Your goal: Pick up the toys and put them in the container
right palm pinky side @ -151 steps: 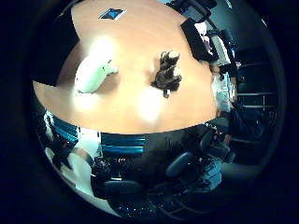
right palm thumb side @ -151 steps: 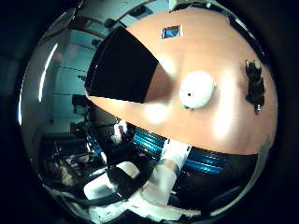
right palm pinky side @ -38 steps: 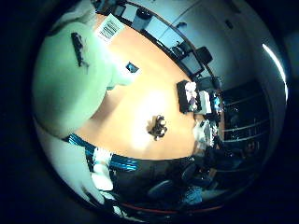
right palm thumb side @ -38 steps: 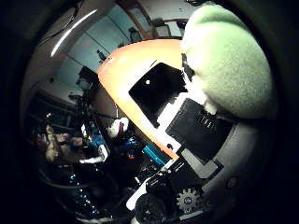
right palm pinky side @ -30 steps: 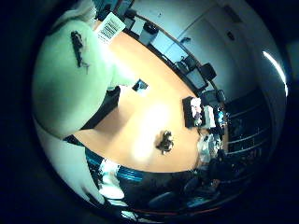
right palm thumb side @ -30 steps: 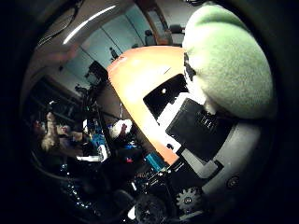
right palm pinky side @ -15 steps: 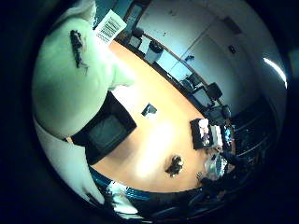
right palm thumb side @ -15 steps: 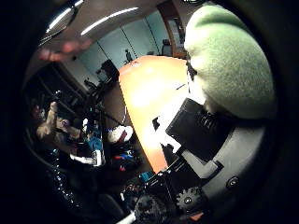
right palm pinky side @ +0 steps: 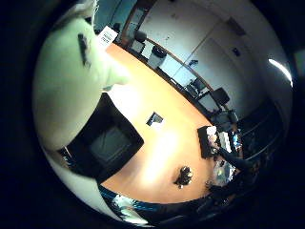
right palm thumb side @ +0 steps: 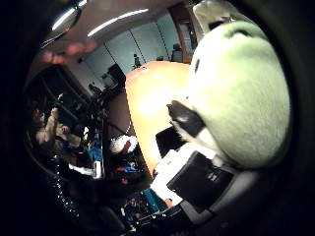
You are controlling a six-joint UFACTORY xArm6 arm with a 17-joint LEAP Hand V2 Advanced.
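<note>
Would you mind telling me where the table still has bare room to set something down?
The widest bare patch of the table lies between the black container and the dark toy, broken only by a small dark card. It is crowded at the far corner, around the black tray. The white plush toy fills the space against the hand.

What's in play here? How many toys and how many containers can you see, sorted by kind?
White plush toys: 1, white toy close against the robot hand.
Dark toys: 1, dark toy lying on the table.
Black containers: 1, container on the table.
Total: 3
</note>
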